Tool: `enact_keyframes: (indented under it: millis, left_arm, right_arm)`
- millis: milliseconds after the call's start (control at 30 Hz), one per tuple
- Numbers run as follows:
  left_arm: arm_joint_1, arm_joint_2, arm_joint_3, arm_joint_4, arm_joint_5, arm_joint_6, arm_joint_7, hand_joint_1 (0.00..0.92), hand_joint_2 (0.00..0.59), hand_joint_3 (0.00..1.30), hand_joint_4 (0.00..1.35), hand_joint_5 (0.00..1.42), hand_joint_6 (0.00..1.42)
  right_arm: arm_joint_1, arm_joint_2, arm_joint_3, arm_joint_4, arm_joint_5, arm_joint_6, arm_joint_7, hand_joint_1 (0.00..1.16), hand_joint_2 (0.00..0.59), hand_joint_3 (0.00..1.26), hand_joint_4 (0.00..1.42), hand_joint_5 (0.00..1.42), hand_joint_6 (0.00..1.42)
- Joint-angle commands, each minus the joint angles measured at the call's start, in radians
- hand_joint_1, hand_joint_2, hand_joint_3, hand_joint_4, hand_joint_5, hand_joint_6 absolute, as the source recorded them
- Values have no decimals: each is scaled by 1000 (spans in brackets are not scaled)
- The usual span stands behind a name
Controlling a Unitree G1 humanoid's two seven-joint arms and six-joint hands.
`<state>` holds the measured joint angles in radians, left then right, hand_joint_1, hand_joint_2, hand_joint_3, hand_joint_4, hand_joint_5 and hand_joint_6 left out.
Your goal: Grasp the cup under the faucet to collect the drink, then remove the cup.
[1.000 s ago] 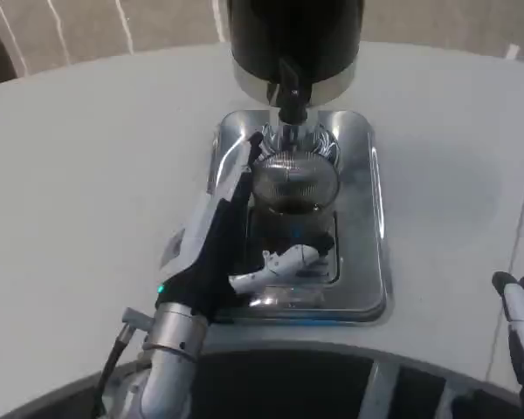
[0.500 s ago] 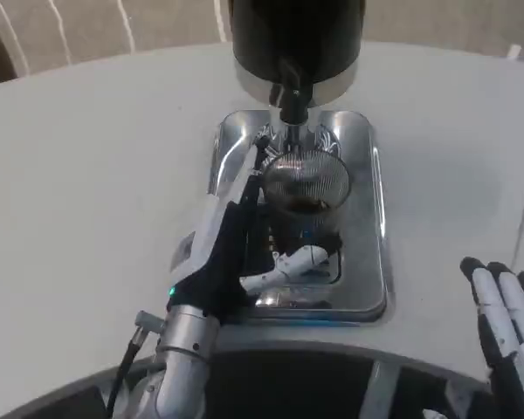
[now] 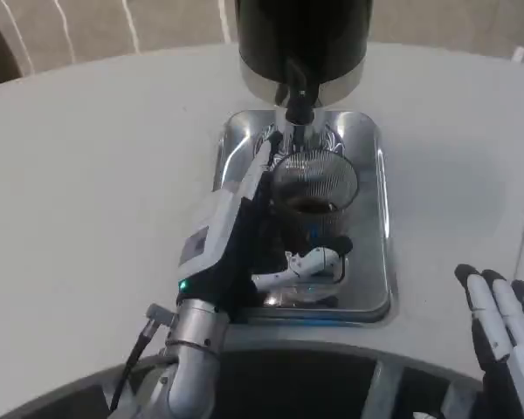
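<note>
Glossy metal tray [image 3: 380,218], ribbed clear cup [image 3: 313,188]

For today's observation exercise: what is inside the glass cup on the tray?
Dark drink sits low in the cup, under the faucet. The left hand covers the cup's left side, so the exact level there cannot be seen.

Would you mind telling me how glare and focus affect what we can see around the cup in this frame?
Head view: the chrome tray throws bright reflections that muddle its edges; the ribbed glass cup is see-through, with dark drink inside; the left hand around it is slightly soft; the right hand is cut by the frame edge.
</note>
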<state>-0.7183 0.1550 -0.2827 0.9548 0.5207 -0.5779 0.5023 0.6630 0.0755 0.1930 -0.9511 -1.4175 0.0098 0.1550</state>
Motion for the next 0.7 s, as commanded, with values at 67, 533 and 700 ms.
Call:
enact_keyframes:
  millis: [67,533,700]
  left_arm:
    - [2,-33,-14,45,29,98,73,549,85,118,190,600,865]
    - [5,-112,13,38,-13,95,214,635,65,1071,1248,1424,1424]
    - [23,-92,27,9,-18,81,217,660,62,1111,1266,1424,1424]
  right_arm:
    - [21,41,13,-16,18,23,2,468,422,0,0,0,0]
    - [-61,43,-8,-12,24,107,66,460,428,0,0,0,0]
    - [-60,43,0,-9,26,109,65,463,424,0,0,0,0]
